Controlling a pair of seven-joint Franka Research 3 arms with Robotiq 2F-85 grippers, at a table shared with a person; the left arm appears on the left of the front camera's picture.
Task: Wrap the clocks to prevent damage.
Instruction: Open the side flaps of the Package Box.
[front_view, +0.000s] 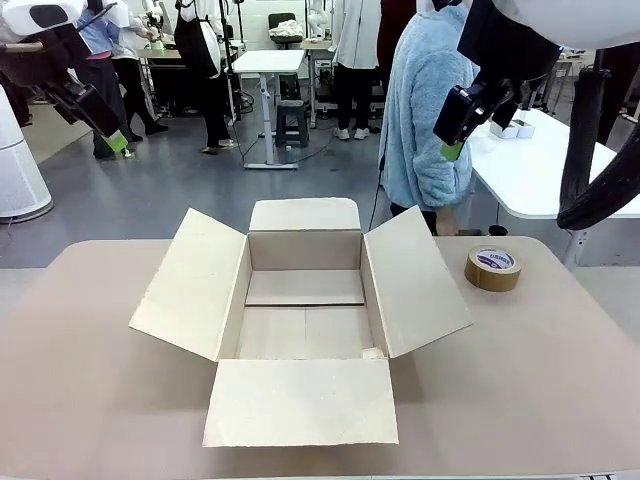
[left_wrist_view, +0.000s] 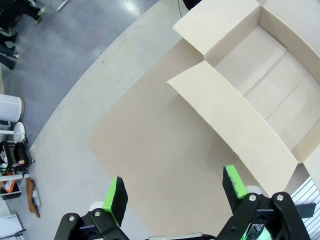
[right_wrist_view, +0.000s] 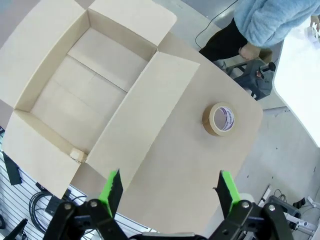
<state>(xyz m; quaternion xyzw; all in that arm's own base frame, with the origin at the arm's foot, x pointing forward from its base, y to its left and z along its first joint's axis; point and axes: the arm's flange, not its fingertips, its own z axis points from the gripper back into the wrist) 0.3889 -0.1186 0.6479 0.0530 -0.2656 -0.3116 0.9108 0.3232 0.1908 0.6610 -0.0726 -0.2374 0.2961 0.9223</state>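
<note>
The bubble-wrap bundle with the clocks is out of view. An open brown cardboard box (front_view: 300, 310) sits mid-table with all flaps spread and only a small light tan piece inside it, in the near right corner; it also appears as the box (left_wrist_view: 260, 75) in the left wrist view and the box (right_wrist_view: 85, 90) in the right wrist view. My left gripper (front_view: 112, 138) hangs high at the upper left, open and empty, its own view showing the left gripper (left_wrist_view: 175, 192) over bare table. My right gripper (front_view: 455, 120) hangs high at the upper right, open and empty, seen as the right gripper (right_wrist_view: 167, 190) above the table's near right part.
A brown tape roll (front_view: 492, 268) lies on the table right of the box, also the tape roll (right_wrist_view: 219, 119). A person in a light blue fleece (front_view: 425, 110) stands beyond the far right corner, beside a white table (front_view: 545, 170). The table's edge (left_wrist_view: 75, 165) borders grey floor.
</note>
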